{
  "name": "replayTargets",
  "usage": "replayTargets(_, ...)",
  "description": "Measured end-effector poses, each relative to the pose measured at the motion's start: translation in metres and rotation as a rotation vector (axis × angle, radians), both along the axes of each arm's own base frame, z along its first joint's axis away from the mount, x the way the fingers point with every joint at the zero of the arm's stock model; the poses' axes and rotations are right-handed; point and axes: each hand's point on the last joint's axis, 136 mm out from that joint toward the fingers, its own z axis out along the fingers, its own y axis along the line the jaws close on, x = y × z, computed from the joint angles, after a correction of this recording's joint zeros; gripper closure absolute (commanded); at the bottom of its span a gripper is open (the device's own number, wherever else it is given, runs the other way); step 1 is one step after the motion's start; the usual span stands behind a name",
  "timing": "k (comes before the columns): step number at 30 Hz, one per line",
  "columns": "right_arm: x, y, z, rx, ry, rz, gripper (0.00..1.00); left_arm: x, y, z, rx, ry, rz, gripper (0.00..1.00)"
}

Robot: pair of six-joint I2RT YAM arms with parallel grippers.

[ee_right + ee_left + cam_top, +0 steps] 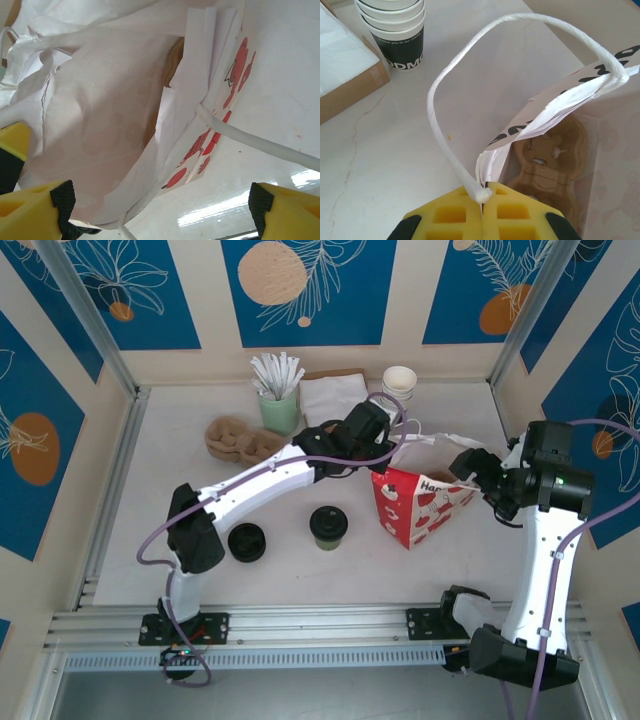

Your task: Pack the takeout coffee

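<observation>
The takeout coffee, a short olive-green cup with a black lid, stands on the table left of the red-and-white bag. My left gripper reaches over to the bag's far-left rim. In the left wrist view its yellow fingers are shut on the bag's rim where the white handle is fixed. A brown cardboard carrier lies inside the bag. My right gripper is open at the bag's right side, with the bag's edge and its other handle between the spread fingers.
A loose black lid lies left of the coffee. At the back are a cardboard cup tray, a green cup of stirrers, napkins and stacked white cups. A metal rail runs along the near edge.
</observation>
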Motion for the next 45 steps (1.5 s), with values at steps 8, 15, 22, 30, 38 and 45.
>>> replayTargets(8, 0.012, 0.016, 0.013, 0.122, -0.086, 0.045, 0.38, 0.008, 0.01, 0.006, -0.002, -0.016, 0.03, 0.97)
replayTargets(15, 0.02, 0.024, 0.021, 0.175, -0.134, 0.055, 0.76, 0.013, 0.014, 0.005, 0.002, -0.021, 0.047, 0.97)
replayTargets(22, 0.02, 0.021, 0.015, 0.176, -0.103, 0.04, 0.84, 0.015, 0.016, 0.006, 0.006, -0.026, 0.054, 0.97)
replayTargets(30, 0.017, 0.015, 0.012, 0.139, -0.059, 0.029, 0.27, 0.016, 0.016, 0.006, 0.009, -0.031, 0.059, 0.97)
replayTargets(38, 0.019, 0.018, 0.03, 0.167, -0.093, 0.044, 0.19, 0.016, 0.016, 0.006, 0.008, -0.031, 0.059, 0.97)
replayTargets(45, 0.022, 0.021, 0.029, 0.22, -0.08, 0.05, 0.18, 0.018, 0.02, 0.003, 0.015, -0.028, 0.066, 0.97)
